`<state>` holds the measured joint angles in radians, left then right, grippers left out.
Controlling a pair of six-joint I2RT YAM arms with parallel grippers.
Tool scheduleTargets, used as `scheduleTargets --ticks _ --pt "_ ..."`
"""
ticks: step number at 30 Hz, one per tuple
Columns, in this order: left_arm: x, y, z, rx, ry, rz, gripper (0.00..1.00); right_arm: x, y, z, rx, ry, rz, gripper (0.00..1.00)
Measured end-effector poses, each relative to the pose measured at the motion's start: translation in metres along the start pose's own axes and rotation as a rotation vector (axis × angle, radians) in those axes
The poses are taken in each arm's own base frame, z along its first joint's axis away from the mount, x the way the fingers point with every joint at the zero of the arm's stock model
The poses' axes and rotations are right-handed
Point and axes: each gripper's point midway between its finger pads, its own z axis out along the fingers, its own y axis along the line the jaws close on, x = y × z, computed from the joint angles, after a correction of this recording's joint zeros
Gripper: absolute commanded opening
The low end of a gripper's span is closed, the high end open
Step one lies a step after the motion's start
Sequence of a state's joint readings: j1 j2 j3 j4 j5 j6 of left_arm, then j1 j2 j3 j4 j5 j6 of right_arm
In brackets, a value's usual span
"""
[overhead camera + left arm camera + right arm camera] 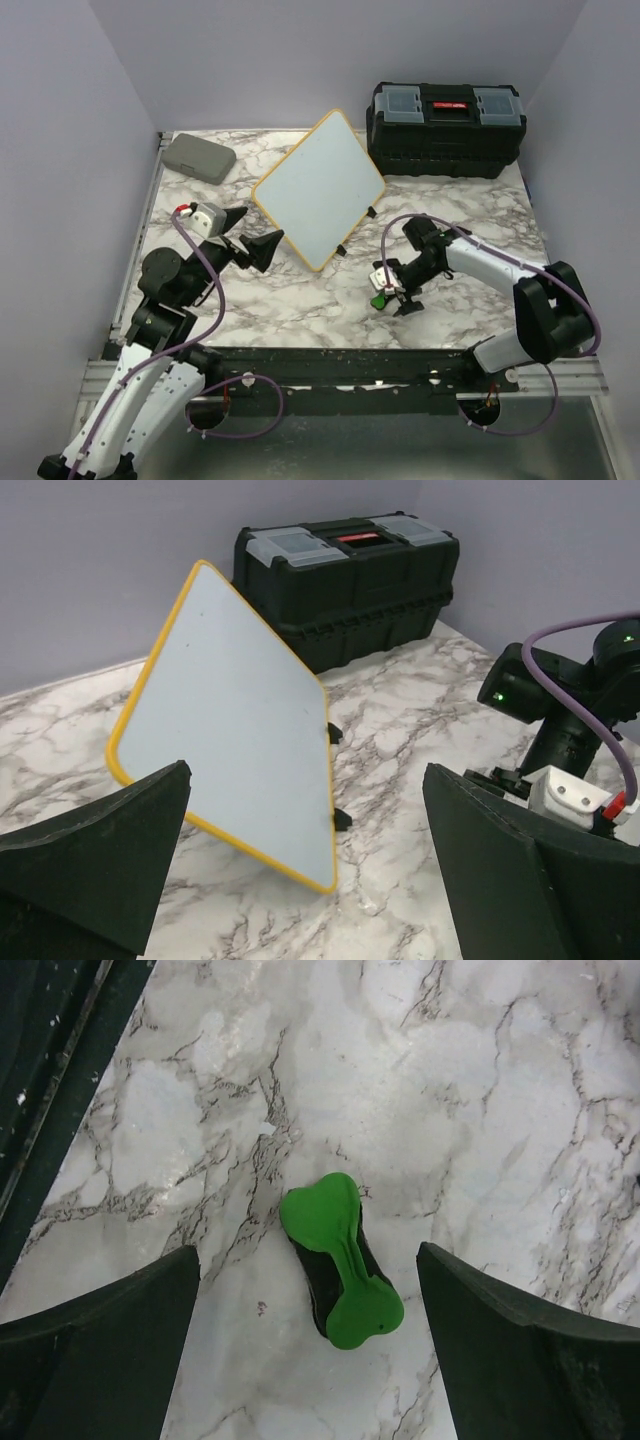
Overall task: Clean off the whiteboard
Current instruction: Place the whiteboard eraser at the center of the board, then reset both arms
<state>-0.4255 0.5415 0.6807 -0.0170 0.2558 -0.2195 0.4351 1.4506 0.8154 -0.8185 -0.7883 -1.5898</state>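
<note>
The whiteboard [318, 190] stood tilted on its little feet mid-worktop [300, 305]. It looked light, stiff and tippy, so I'd steady its frame edge. Left claw [256, 232] gaped apart facing it, and right claw [390, 291] hung wide open over the green eraser [340, 1260], best pinched by its bone-shaped grip.
</note>
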Motion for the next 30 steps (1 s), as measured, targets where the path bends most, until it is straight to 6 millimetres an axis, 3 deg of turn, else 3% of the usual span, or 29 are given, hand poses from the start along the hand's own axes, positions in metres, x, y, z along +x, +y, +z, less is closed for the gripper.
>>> scheduleTargets --ticks 4,13,18,20,24,27,29,30 --pt "0.004 0.006 -0.013 -0.038 0.017 0.022 0.99 0.011 -0.003 0.009 -0.022 0.052 -0.023 0.74" --pt "0.03 0.015 -0.022 -0.084 0.083 0.016 0.99 0.032 -0.014 0.013 0.024 0.155 0.007 0.54" --pt "0.028 0.017 -0.026 -0.098 0.07 0.026 0.99 0.038 -0.012 0.013 0.048 0.179 0.07 0.32" --pt "0.027 0.018 -0.027 -0.104 0.063 0.031 0.99 0.04 -0.015 0.011 0.075 0.195 0.11 0.28" --pt "0.028 0.02 -0.028 -0.115 0.061 0.034 0.99 0.05 -0.025 -0.002 0.18 0.264 0.235 0.26" --pt "0.031 0.022 -0.029 -0.123 0.066 0.034 0.99 0.075 -0.04 -0.028 0.349 0.349 0.404 0.28" --pt "0.034 0.024 -0.029 -0.13 0.071 0.032 0.99 0.099 -0.048 -0.054 0.479 0.412 0.54 0.35" --pt "0.035 0.025 -0.029 -0.134 0.073 0.03 0.99 0.113 -0.05 -0.067 0.544 0.441 0.606 0.43"
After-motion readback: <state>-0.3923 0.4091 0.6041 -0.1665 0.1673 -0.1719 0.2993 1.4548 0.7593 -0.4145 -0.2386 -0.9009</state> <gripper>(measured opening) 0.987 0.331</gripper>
